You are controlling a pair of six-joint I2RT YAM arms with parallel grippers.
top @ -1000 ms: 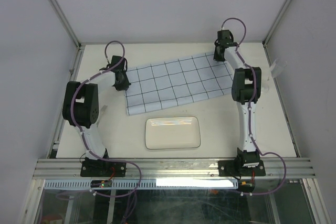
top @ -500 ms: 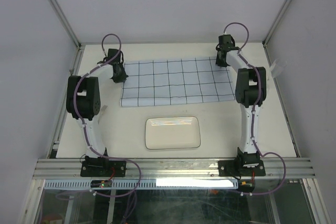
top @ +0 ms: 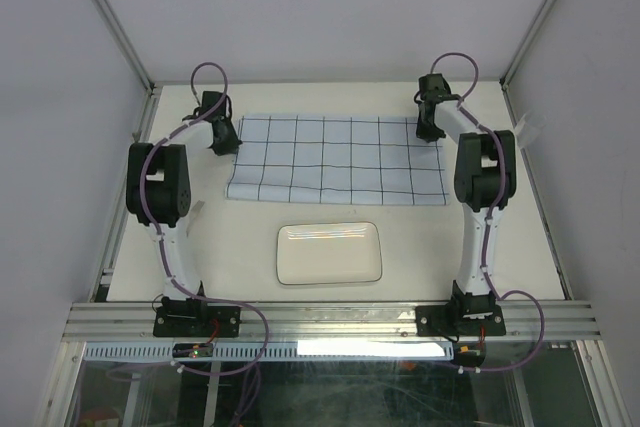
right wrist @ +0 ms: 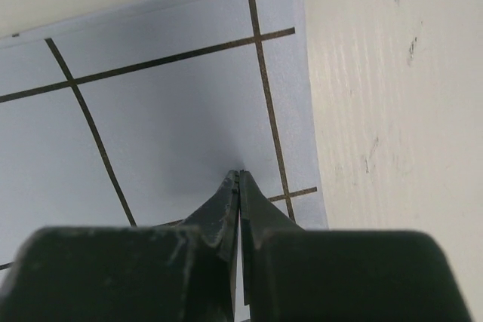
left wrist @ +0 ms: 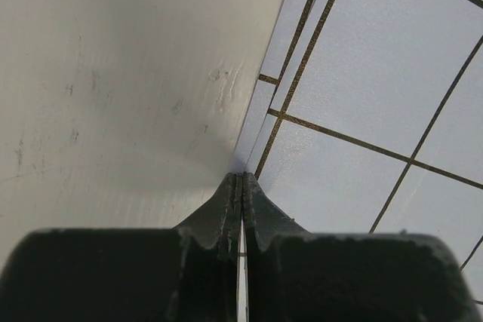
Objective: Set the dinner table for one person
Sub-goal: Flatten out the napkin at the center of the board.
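Starting at the near edge, an aluminium rail (top: 330, 319) carries both arm bases. Beyond it the dinner table (top: 240, 247) spreads as a cream-white top, flooring a booth with pale grey walls (top: 320, 7). A white plate (top: 329, 253) lies near the front, centred between the arms and apart from the cloth (top: 335, 159) further back, which lies spread roughly square to the table's edges.

Partway along the cloth's left side the left gripper (left wrist: 241, 179) has its jaws pressed together on the fabric's edge. At the far right corner the right gripper (right wrist: 239, 175) is clamped likewise, a pale sliver showing between its fingers. From above, the right gripper hides the corner it pinches, and whether that corner is lifted off the table cannot be told.

The plate is rectangular with rounded corners and a glossy raised rim. The cloth is thin and pale blue, crossed by dark grid lines and doubled in layers at its edges. The matte tabletop bears faint scuffs.
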